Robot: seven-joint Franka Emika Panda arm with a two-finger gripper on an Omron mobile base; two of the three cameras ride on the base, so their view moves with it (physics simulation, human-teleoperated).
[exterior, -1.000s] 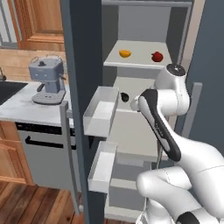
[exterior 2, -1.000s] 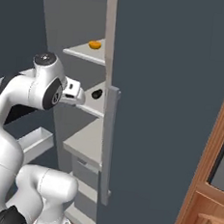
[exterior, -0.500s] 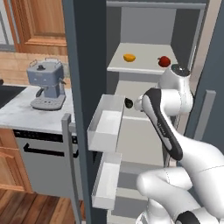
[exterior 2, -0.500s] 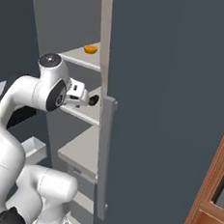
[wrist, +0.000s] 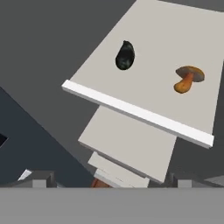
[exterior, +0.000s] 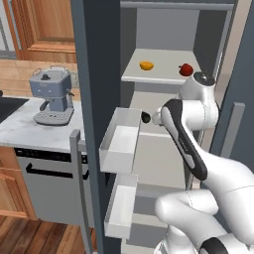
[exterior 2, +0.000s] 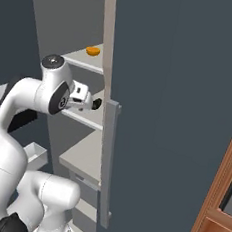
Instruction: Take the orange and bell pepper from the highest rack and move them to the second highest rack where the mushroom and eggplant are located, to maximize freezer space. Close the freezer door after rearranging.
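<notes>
The gripper sits at the front edge of the second shelf; whether its dark tips are apart or together cannot be told. From the hand, that shelf is a flat, matte, pale slab with a white front lip. It carries a glossy black, egg-shaped eggplant and, well apart from it, an orange-brown mushroom with a curved stem. The left base view shows white, boxy door bins on the open freezer door, and left of them a grey espresso machine on a pale stone counter. Farther up, on the top shelf, lie a smooth orange at left and a shiny red pepper at right. No writing is legible.
</notes>
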